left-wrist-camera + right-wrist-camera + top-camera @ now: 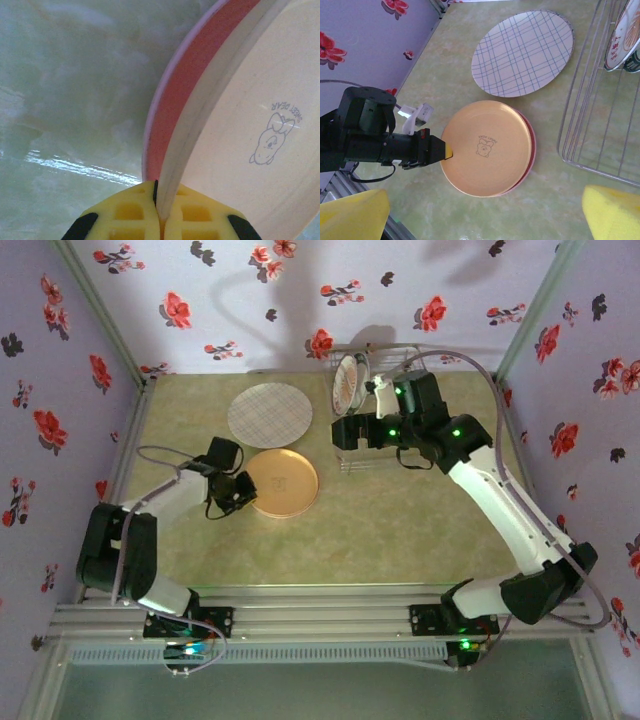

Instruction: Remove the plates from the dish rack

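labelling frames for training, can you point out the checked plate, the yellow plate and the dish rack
checked plate [270, 415], top view, its middle
yellow plate [485, 125], right wrist view, its face
dish rack [562, 150], right wrist view, corner wire

worktop [75, 100]: glossy, smooth | orange-yellow plate [250, 125], pinched in left gripper [158, 197]: smooth matt plastic | pink plate [185, 95], beside that gripper: smooth, faint sheen | gripper pads [130, 210]: matt moulded plastic | dish rack [590, 100]: thin bright metal wire

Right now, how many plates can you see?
5. A grid plate lies flat on the table; an orange plate sits on a pink plate; two plates stand in the rack. More may hide behind them.
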You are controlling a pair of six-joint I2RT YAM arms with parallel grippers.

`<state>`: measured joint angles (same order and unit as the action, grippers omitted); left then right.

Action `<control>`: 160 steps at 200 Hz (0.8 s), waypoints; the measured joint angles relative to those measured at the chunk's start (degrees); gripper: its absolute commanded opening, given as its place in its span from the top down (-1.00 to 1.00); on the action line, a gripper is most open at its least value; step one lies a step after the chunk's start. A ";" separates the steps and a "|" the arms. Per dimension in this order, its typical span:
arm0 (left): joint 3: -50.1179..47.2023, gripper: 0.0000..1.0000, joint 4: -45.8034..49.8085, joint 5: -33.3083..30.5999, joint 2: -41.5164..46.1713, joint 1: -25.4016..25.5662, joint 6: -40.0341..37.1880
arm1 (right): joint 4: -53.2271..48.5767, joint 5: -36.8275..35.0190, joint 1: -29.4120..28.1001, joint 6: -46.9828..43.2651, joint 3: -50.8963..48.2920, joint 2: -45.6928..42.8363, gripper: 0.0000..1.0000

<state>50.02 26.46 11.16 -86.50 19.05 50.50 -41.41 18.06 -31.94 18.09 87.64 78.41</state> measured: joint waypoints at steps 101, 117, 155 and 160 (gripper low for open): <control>2.86 0.71 0.63 1.11 -2.56 0.00 -1.62 | 0.48 -0.02 0.00 0.13 0.00 2.12 -0.99; 3.21 0.63 1.01 1.29 -2.58 0.00 -1.90 | 0.55 -0.02 0.00 0.13 0.02 2.25 -0.99; 4.09 0.46 2.36 1.51 -2.58 0.00 -2.80 | 0.61 -0.02 0.00 0.13 0.13 2.58 -0.99; 4.17 0.44 2.51 1.51 -2.58 0.00 -2.89 | 0.61 -0.04 0.00 0.13 0.17 2.69 -0.99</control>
<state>54.19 28.97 12.67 -89.08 19.05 47.62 -40.80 18.02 -31.94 18.22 87.81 81.10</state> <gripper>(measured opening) 0.255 0.993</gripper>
